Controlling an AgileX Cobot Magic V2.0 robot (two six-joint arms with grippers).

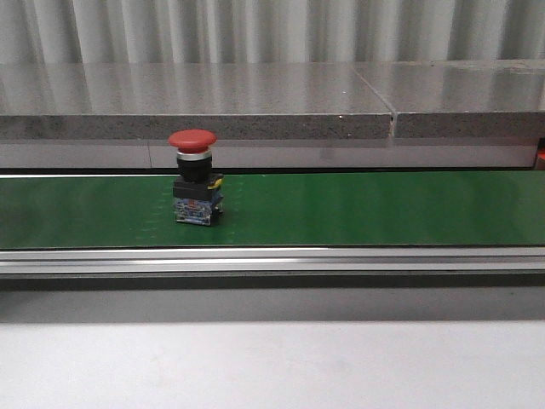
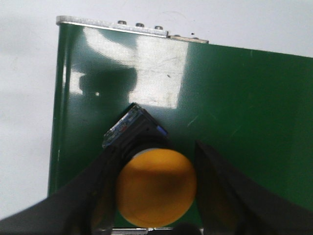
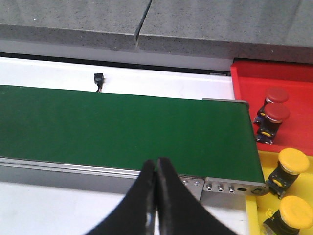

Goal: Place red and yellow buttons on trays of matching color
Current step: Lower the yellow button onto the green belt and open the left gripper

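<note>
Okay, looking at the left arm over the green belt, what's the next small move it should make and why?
Probably open the left hand to release the yellow mushroom-head push button. Its dark fingers sit on either side of the cap and grip it above the green conveyor belt, so it looks positioned to let go.

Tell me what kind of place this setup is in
Probably a lab or factory-style sorting station rather than a home. A green conveyor belt carries a red button, and a red tray and a yellow tray at the belt's end hold matching push buttons. Gray stone-like slabs run behind.
</note>
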